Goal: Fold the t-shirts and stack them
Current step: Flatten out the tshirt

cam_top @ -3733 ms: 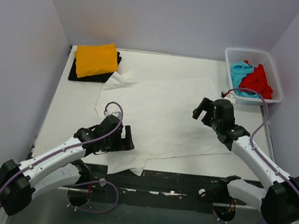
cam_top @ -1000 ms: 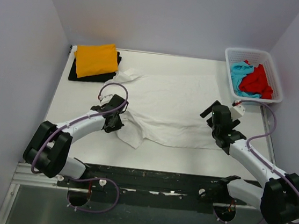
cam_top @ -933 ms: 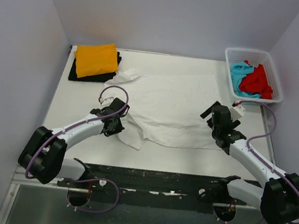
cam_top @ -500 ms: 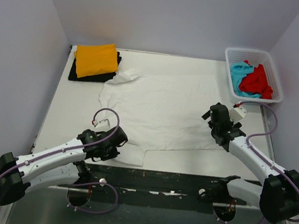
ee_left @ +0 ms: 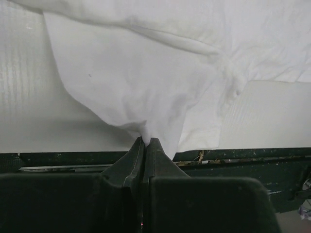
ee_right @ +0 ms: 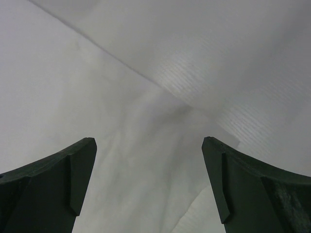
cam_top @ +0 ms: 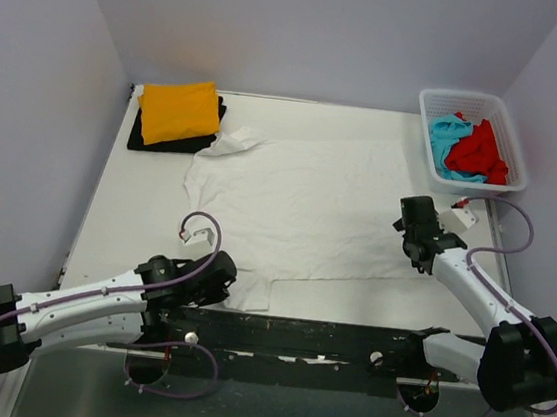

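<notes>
Basket sitting far right, holding red shirt and turquoise shirt, both bunched. White shirt lying spread across table. Left gripper pinching its near sleeve, jaws closed. Right gripper gaping wide over shirt's right edge, gripping nothing.

left gripper: clamped on shirt's near sleeve, arm low, outstretched | right gripper: jaws wide apart, over shirt's right edge, arm extended
</notes>
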Robot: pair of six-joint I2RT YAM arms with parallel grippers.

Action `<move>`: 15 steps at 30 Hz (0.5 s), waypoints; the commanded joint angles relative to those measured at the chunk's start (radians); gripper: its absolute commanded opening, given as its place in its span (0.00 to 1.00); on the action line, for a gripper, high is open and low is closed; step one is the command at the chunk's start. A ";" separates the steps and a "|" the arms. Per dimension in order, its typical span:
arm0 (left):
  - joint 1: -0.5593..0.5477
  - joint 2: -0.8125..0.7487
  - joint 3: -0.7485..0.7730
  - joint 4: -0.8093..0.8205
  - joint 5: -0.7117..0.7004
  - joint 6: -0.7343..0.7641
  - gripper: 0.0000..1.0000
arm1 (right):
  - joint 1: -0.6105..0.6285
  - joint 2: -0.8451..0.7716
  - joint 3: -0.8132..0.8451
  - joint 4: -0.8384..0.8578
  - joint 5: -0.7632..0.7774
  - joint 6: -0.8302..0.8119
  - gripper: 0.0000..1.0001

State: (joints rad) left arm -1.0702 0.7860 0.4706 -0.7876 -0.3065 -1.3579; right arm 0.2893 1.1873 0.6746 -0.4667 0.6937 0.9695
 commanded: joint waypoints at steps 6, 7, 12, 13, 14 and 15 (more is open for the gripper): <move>-0.005 -0.346 -0.127 -0.007 -0.197 -0.075 0.00 | -0.149 -0.073 -0.071 -0.094 -0.051 0.050 1.00; -0.005 -0.392 -0.145 -0.007 -0.201 -0.081 0.00 | -0.152 -0.072 -0.075 -0.102 -0.068 0.065 1.00; -0.004 -0.525 -0.201 0.000 -0.193 -0.044 0.00 | -0.155 -0.065 -0.100 -0.125 -0.204 0.090 0.95; -0.004 -0.524 -0.196 -0.001 -0.196 -0.033 0.00 | -0.154 -0.063 -0.101 -0.129 -0.195 0.098 0.94; -0.004 -0.514 -0.191 -0.001 -0.201 -0.028 0.00 | -0.155 -0.059 -0.108 -0.131 -0.174 0.111 0.94; -0.005 -0.501 -0.185 0.005 -0.205 -0.021 0.00 | -0.154 -0.052 -0.116 -0.136 -0.139 0.136 0.93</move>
State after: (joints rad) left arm -1.0714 0.2768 0.2760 -0.7963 -0.4610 -1.4204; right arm 0.1421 1.1233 0.5827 -0.5560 0.5537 1.0328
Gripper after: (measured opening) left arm 0.021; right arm 0.945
